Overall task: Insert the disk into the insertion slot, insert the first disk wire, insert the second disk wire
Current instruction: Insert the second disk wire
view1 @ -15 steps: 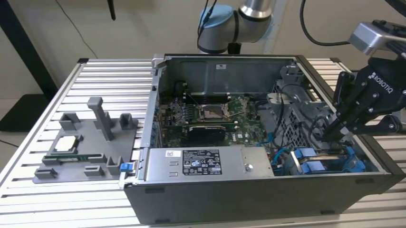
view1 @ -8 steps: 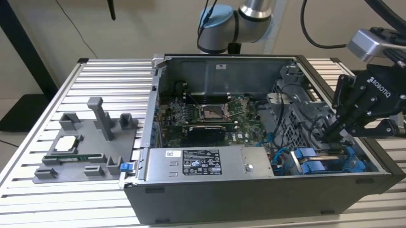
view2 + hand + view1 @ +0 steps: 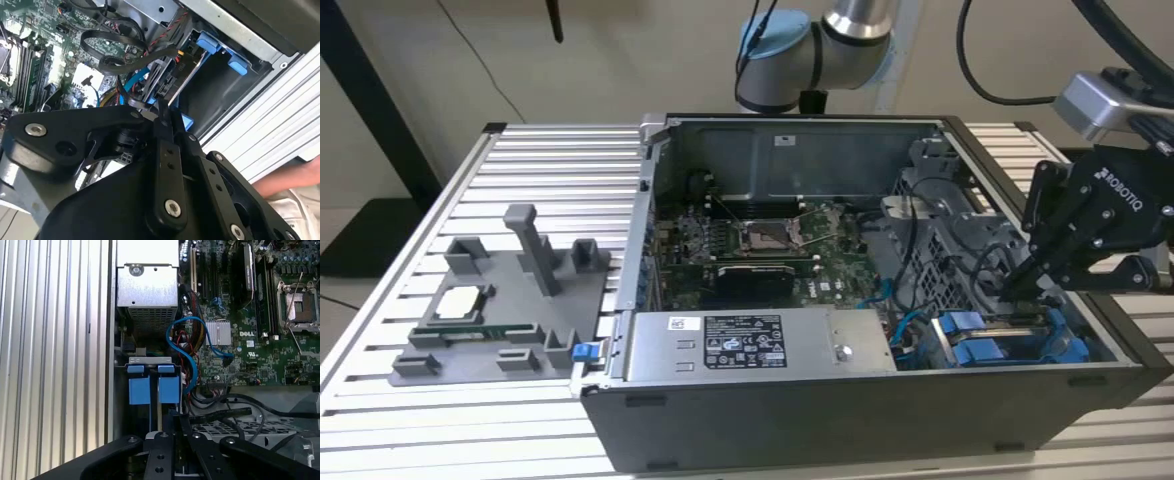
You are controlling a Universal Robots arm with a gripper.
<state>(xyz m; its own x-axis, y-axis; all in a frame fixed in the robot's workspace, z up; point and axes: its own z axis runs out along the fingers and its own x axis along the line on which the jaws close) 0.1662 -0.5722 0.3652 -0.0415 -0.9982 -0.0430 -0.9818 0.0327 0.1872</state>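
Second wrist view: gripper (image 3: pixel 164 119) closed tight beside the insertion slot (image 3: pixel 220 95), the disk (image 3: pixel 191 75) lying inside it.
I judge the loose black cables (image 3: pixel 117 62) near the slot could snag the gripper and skew a connector.

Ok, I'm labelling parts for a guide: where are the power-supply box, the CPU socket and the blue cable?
Power-supply box (image 3: pixel 742 343): exterior view, on its white label.
CPU socket (image 3: pixel 765 238): exterior view, at its centre.
Blue cable (image 3: pixel 194 318): first wrist view, top of its loop.
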